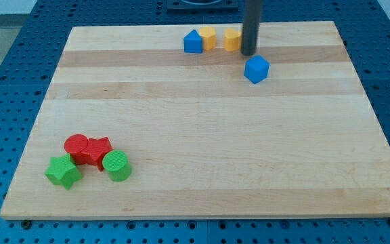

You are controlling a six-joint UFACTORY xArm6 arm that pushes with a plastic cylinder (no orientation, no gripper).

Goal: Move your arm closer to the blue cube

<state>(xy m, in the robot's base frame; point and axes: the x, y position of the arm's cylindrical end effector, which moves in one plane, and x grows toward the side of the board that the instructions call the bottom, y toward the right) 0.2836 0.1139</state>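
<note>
Bright, even light from overhead falls across the desk (202,135). Shadows are soft and short, hugging each block's base; the blue cube (256,69) casts a faint one at its lower edge. There is no hard glare, only a mild sheen on the pale wood. Focus is fairly sharp throughout, though the rod (251,27) looks slightly soft at the top of the frame.

Wooden board (202,176) lay on blue perforated table (5,61). Top edge held blue triangular block (193,42), yellow block (208,38), second yellow block (232,40). Bottom left clustered red cylinder (76,146), red star (99,150), green star (63,171), green cylinder (117,165).
</note>
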